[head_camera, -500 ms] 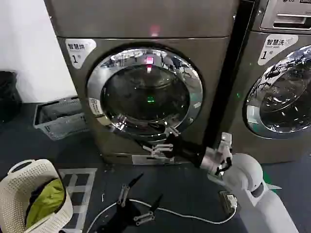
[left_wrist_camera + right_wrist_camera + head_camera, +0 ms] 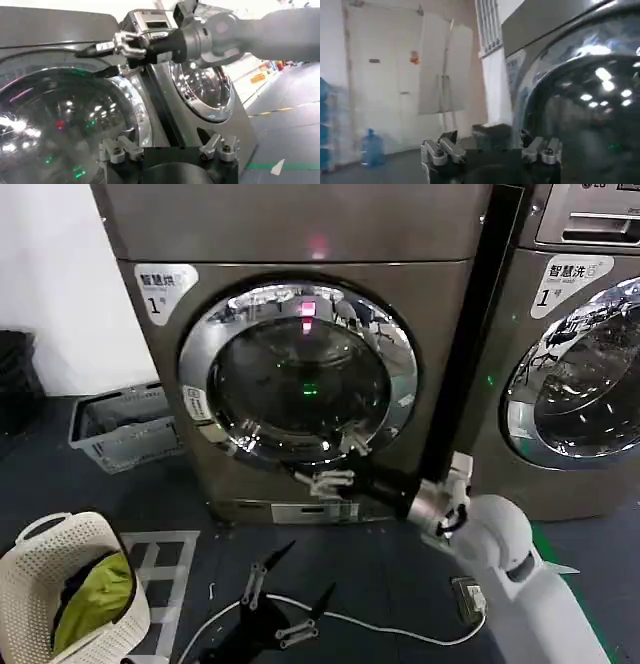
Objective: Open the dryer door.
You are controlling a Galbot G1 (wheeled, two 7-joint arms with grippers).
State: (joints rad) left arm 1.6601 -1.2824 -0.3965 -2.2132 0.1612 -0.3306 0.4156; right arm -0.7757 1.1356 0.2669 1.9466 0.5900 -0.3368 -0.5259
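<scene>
The dryer (image 2: 300, 244) fills the middle of the head view, its round glass door (image 2: 300, 379) shut inside a chrome rim. My right arm reaches in from the lower right. Its gripper (image 2: 322, 478) is open at the door's lower rim, just under the glass. In the left wrist view the same right gripper (image 2: 102, 59) hangs with its two dark fingers spread in front of the door (image 2: 55, 125). The right wrist view has the door glass (image 2: 590, 110) close beside the right gripper (image 2: 490, 139). My left gripper (image 2: 300, 579) is open, low in front of the dryer.
A second machine (image 2: 585, 374) stands to the right of the dryer. A grey crate (image 2: 125, 424) sits on the floor at the left. Nearer me is a white laundry basket (image 2: 40, 569) holding green cloth. A white cable (image 2: 380, 624) runs across the dark floor.
My right gripper has moved a little up and to the left, closer to the door's lower rim. The left gripper and the door have not moved.
</scene>
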